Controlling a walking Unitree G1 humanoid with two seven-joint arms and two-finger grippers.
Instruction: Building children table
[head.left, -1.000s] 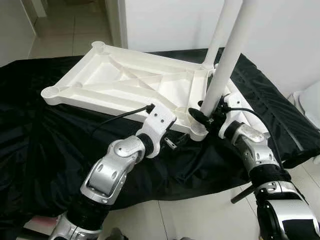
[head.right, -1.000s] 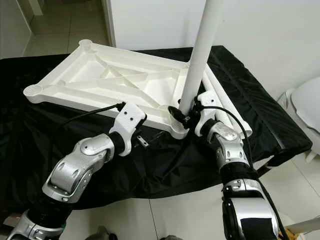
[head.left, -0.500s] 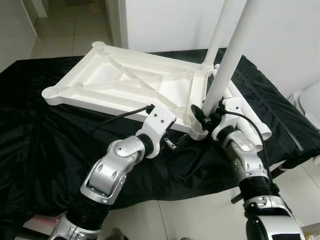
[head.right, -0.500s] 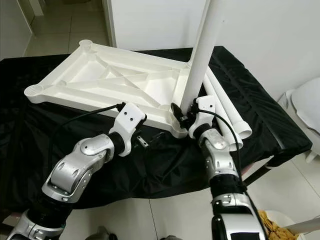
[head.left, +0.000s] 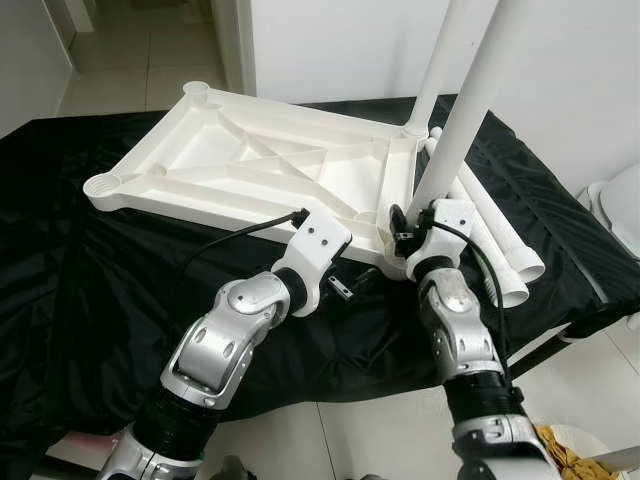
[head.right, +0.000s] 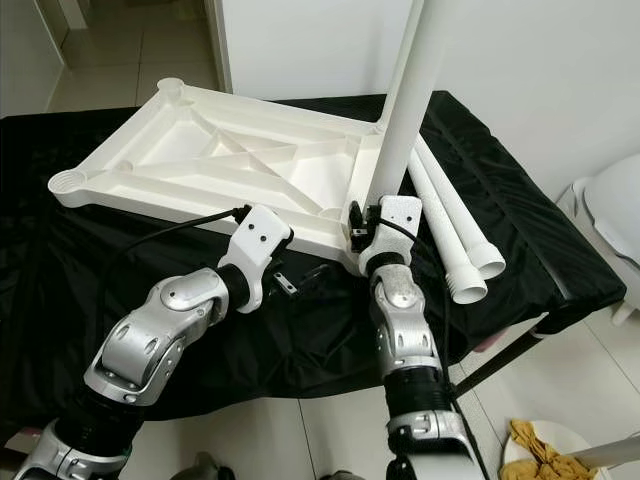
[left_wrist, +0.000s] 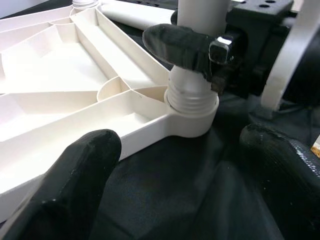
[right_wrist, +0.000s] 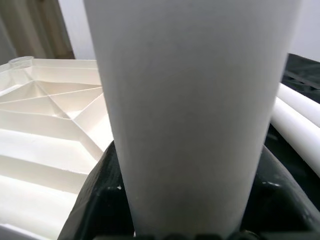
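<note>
right hand (head.left: 408, 228) clamped on leg (head.left: 462, 115) | left hand (left_wrist: 175, 165) apart by socket (left_wrist: 192, 117) | keep leg upright, twist fully home

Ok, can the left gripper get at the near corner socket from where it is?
Probably yes: the left gripper is open right before the corner socket, black cloth between; above, the right gripper clamps the leg.

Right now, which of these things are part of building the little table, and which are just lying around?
Part of the job:
upturned white tabletop
leg held by right gripper at the corner socket
fitted far leg
two spare legs
left gripper

Lying about:
black cloth
yellow rag
</note>
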